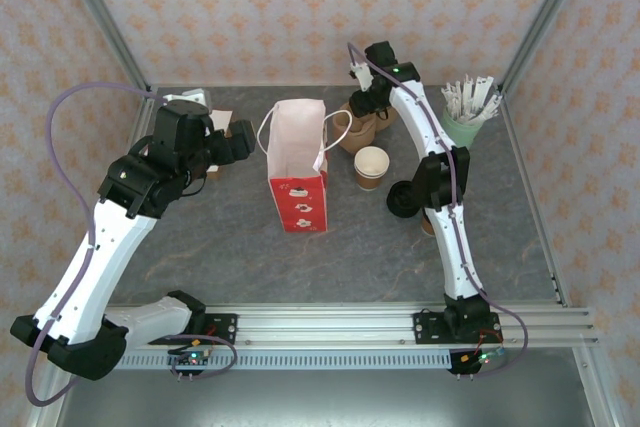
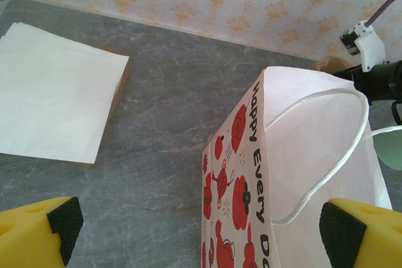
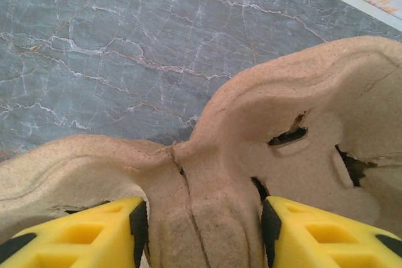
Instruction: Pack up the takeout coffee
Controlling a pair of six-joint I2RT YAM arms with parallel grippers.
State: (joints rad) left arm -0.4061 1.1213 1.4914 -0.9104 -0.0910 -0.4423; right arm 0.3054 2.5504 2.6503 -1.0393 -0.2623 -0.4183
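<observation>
The takeout coffee (image 1: 371,168), a small open paper cup with a white rim and brown sleeve, stands right of the tall red-and-white bag (image 1: 297,162). The bag stands upright mid-table with its mouth open. My left gripper (image 1: 240,142) hovers open just left of the bag; in the left wrist view my left gripper (image 2: 201,233) has its fingers spread wide, with the bag (image 2: 295,174) below them. My right gripper (image 1: 365,107) sits at the back on the brown pulp cup trays (image 1: 362,127). Close up, my right gripper (image 3: 202,218) has both pads pressed on the tray's middle ridge (image 3: 207,186).
A mint-green cup of paper-wrapped sticks (image 1: 468,122) stands at the back right. A stack of white napkins (image 2: 53,95) lies at the back left. A dark round object (image 1: 405,199) sits beside the right arm's elbow. Metal frame posts border the table.
</observation>
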